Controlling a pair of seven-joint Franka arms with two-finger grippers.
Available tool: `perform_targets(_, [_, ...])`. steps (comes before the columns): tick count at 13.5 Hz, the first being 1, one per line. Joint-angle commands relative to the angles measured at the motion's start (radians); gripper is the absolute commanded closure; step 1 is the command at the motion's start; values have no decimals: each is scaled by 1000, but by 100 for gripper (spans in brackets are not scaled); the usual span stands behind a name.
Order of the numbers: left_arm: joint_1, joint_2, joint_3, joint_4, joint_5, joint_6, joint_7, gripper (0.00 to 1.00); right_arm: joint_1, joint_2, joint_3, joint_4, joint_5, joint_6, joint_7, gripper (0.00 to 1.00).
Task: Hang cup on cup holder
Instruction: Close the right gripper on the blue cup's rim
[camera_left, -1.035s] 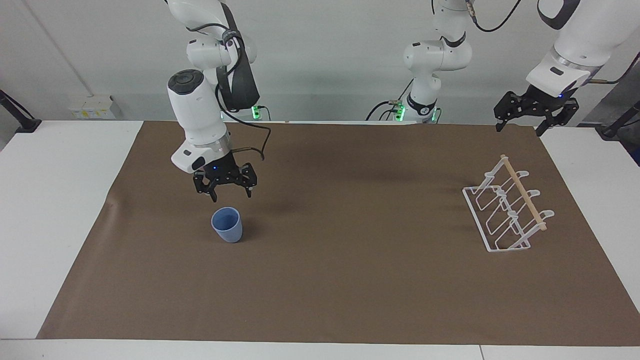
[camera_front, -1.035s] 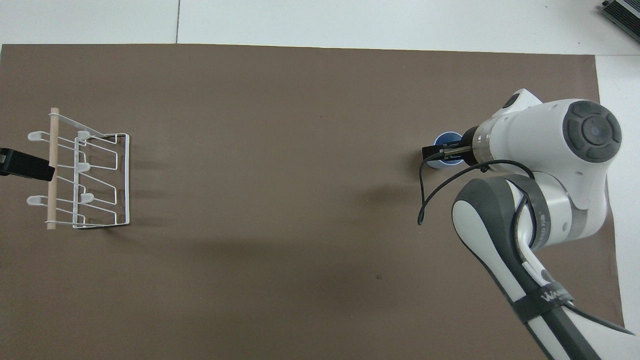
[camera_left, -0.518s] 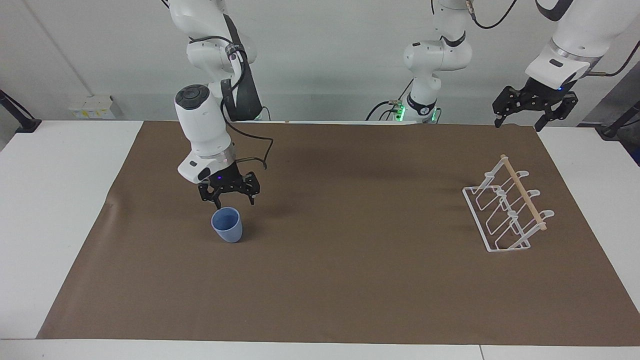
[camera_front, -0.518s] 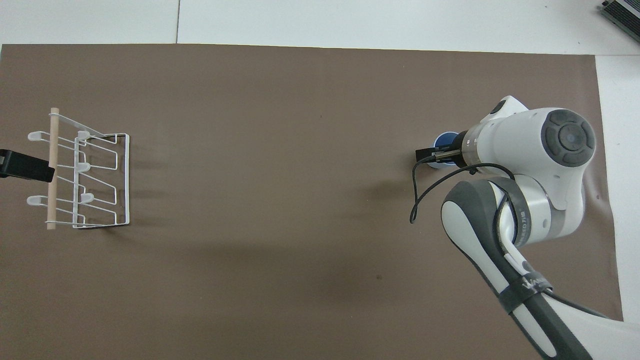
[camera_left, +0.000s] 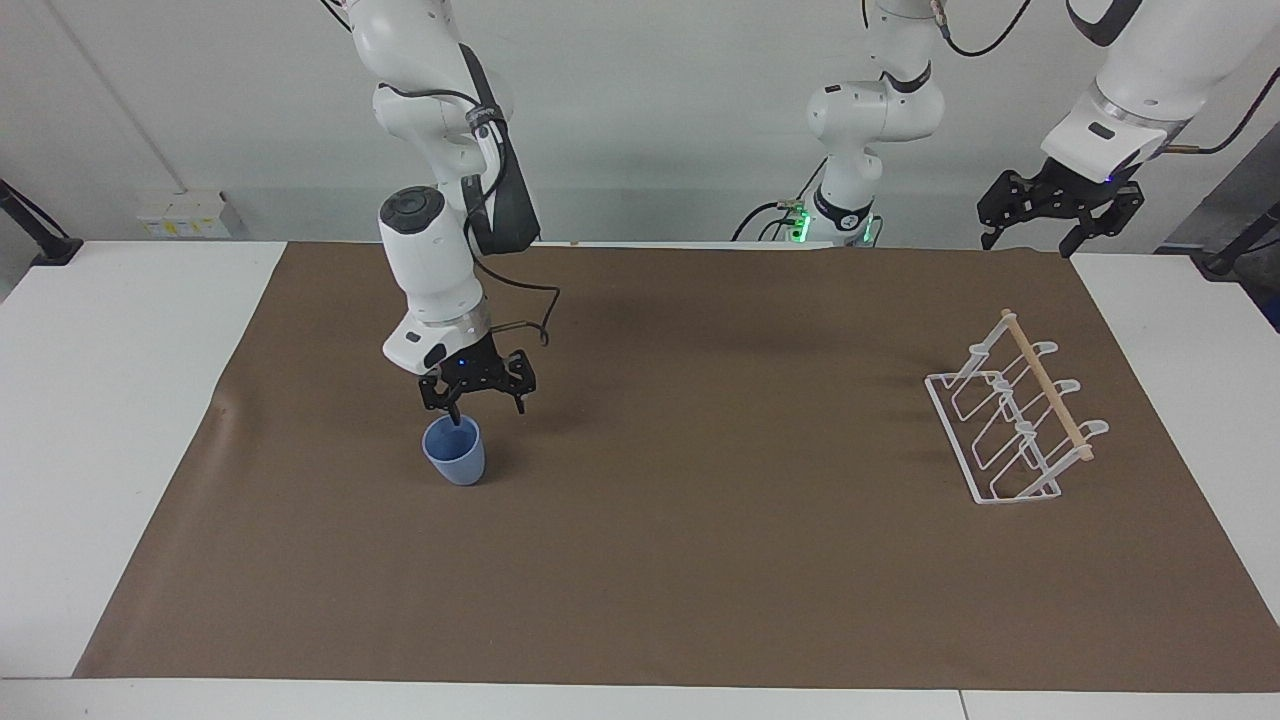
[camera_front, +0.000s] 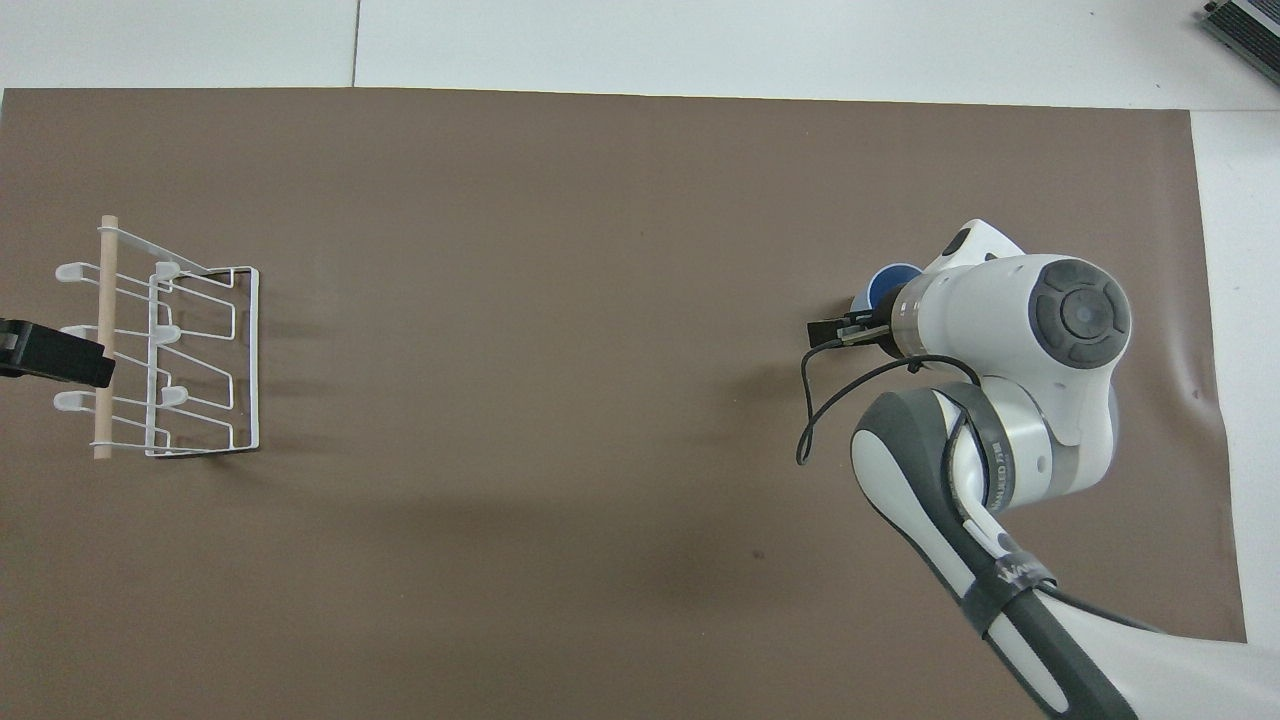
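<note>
Dropping lower since a second ago, the right gripper is now holding its fingers apart at the cup's rim, one fingertip dipping inside. Over by the left arm's end, the cup holder is standing on the brown mat, with the left gripper waiting above, fingers apart. That small blue cup is sitting upright at the right arm's end.
</note>
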Motion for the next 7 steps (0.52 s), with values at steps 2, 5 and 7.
perform_targets(2, [-7, -24, 12, -17, -16, 2, -3, 0, -21, 12, 4, -30, -2, 41, -95, 0])
perform_targets(5, [-4, -21, 12, -10, -22, 19, -5, 0, -21, 12, 4, -30, -2, 41, -95, 0])
perform_targets(7, [-4, -19, 15, -11, -19, 35, -9, 0, -21, 12, 4, -30, -2, 41, -95, 0])
